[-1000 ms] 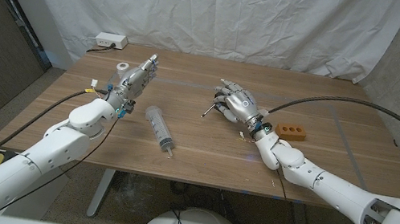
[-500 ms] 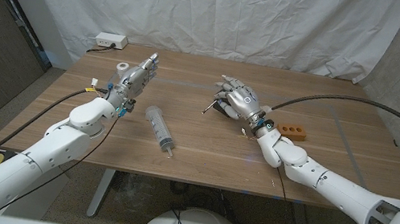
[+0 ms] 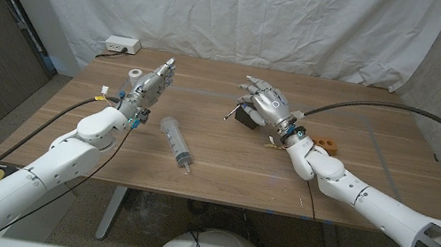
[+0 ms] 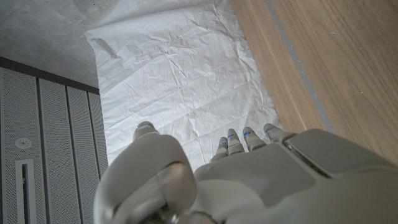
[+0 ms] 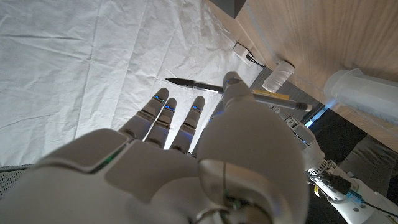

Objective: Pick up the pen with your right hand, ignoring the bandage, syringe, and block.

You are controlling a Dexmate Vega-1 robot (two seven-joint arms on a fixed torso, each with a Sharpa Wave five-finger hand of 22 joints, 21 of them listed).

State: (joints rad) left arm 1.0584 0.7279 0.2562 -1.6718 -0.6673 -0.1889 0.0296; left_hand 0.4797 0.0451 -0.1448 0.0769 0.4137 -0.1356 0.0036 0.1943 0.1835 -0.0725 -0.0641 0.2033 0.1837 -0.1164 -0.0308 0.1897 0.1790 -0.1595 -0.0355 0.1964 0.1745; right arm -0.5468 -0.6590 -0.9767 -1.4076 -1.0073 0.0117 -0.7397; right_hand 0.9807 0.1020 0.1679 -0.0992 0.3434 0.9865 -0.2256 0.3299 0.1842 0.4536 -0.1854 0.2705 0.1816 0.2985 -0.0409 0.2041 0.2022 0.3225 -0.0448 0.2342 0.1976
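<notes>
The pen [image 3: 232, 110] is held in the right hand [image 3: 265, 106], raised above the far middle of the wooden table [image 3: 223, 164]; the right wrist view shows it pinched by the thumb against the fingers, the other fingers [image 5: 163, 111] reaching out straight. Its long axis runs across the hand, and its blunt end [image 5: 177, 81] pokes out toward the robot's left, slanting a little downward in the head view. The left hand [image 3: 146, 86] stands at the far left of the table, fingers straight and close together, holding nothing. On the table lie one syringe [image 3: 175, 140], left of centre with its tip toward the near edge, one orange block [image 3: 325, 144] just right of the right wrist, and one white bandage roll [image 3: 135, 75] just beyond the left hand. A white sheet [image 3: 222, 7] hangs behind the table, and a white power strip [image 3: 120, 45] sits on the table top at its far left corner.
</notes>
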